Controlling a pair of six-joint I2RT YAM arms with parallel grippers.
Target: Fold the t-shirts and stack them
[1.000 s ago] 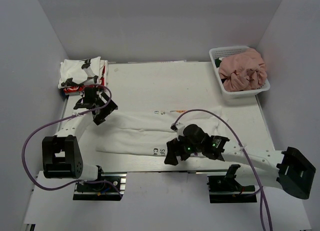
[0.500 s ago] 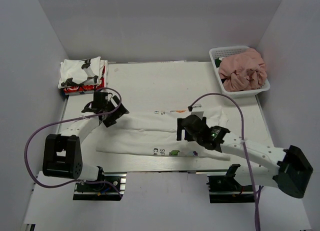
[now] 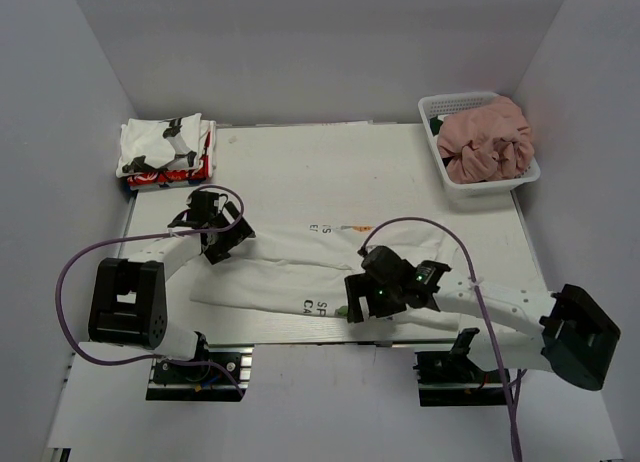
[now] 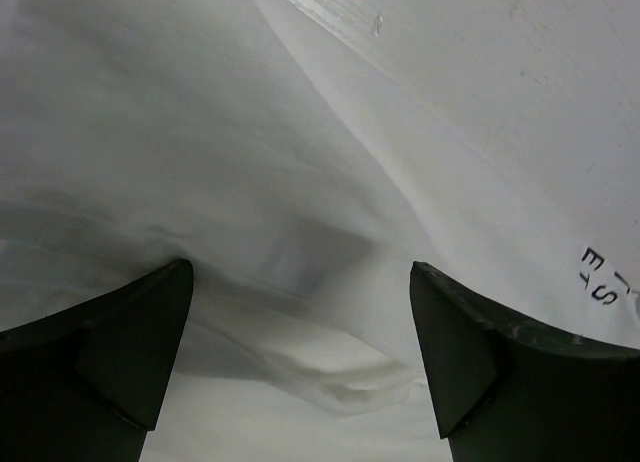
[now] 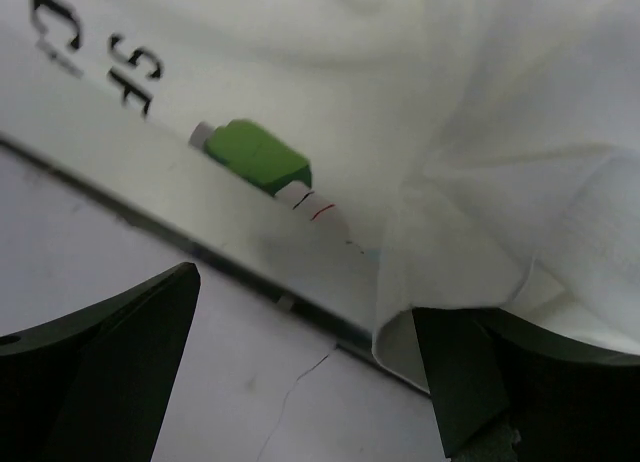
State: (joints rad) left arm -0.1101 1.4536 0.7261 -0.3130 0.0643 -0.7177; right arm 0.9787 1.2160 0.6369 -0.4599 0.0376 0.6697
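The large white t-shirt (image 3: 290,267) with small coloured print lies partly folded in a long band across the near half of the table. My left gripper (image 3: 224,244) is open and low over its left end; wrinkled white cloth (image 4: 330,382) lies between the jaws (image 4: 300,357). My right gripper (image 3: 356,308) is open at the shirt's near edge. In the right wrist view a folded hem (image 5: 430,312) rests against the right finger (image 5: 470,382), beside a green print (image 5: 255,157). The dusty pink shirt (image 3: 487,137) fills the basket. The folded white-with-black-patches shirt (image 3: 162,142) lies on the red one (image 3: 150,179).
The white mesh basket (image 3: 452,185) stands at the back right. The folded stack sits at the back left against the wall. The table's near edge (image 5: 200,252) runs under my right gripper (image 5: 300,372). Purple cables loop over both arms.
My right gripper moved from the shirt's middle toward the near edge and came lower. My left gripper shifted slightly right and nearer onto the shirt's left end.
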